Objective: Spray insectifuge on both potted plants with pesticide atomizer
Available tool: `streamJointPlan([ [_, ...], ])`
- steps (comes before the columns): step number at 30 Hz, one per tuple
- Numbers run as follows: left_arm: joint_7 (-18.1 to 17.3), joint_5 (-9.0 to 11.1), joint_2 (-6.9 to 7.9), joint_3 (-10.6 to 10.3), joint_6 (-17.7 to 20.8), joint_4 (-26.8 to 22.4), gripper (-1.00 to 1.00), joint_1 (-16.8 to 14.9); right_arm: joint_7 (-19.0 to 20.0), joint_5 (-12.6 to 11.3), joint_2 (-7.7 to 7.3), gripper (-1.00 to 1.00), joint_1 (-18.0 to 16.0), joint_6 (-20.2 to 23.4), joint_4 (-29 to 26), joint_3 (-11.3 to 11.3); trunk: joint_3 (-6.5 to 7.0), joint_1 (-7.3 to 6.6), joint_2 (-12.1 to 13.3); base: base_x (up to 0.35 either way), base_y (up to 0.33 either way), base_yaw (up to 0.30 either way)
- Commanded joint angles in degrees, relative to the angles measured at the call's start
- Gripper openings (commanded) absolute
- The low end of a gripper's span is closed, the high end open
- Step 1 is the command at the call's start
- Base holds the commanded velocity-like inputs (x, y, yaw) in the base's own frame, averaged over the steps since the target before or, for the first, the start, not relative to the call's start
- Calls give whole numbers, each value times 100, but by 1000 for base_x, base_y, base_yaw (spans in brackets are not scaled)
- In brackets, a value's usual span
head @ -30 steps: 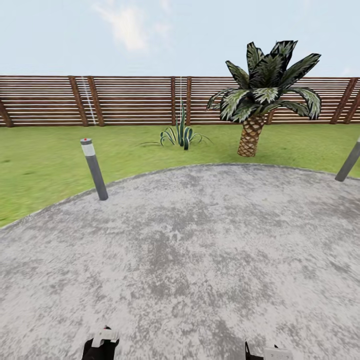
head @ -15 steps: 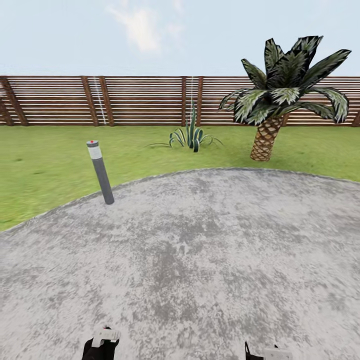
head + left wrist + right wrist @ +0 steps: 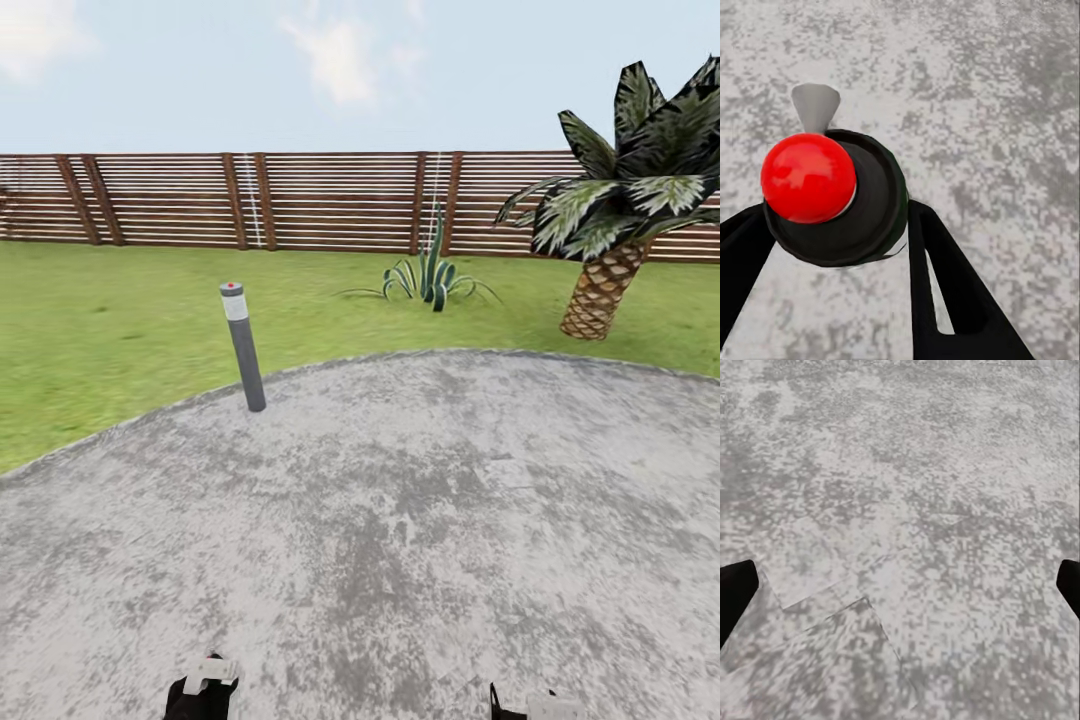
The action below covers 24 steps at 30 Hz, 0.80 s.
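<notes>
At the bottom edge of the head view, the left gripper (image 3: 203, 690) holds the atomizer (image 3: 210, 672) at lower left. In the left wrist view the bottle (image 3: 840, 196) is seen end-on from above, long axis running away from the camera toward the ground: a red dot on top, a dark round body beneath, a grey nozzle pointing to the top of the frame, over the gravel. Black fingers (image 3: 945, 285) press the body from both sides, closed on it. No label or writing can be read. The right gripper (image 3: 527, 702) sits at lower right of the head view; in its wrist view the two dark fingertips (image 3: 735, 589) stand at opposite frame edges, spread wide with nothing between them. Grey patio (image 3: 400, 540) fills the lower half. At its curved rim, left of centre, stands a grey bollard (image 3: 243, 347) with a pale band and red cap. Beyond, the lawn (image 3: 100, 330) carries a striped agave (image 3: 430, 275) and, at right, a palm (image 3: 625, 190). A brown slatted fence (image 3: 300, 200) closes the scene under pale sky
</notes>
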Motion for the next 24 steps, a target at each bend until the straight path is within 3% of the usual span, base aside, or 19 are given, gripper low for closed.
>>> streamJointPlan([
  [1, -24, 61, 2, -38, -18, 8, -100, -6, -42, 62, -1, 100, -3, -14, 7, -21, -5, 3, -2, 339, 0, 277],
  [24, -24, 61, -4, -38, -19, 8, -100, -6, -42, 62, -1, 100, -3, -14, 7, -21, -5, 3, -2, 339, 0, 277],
])
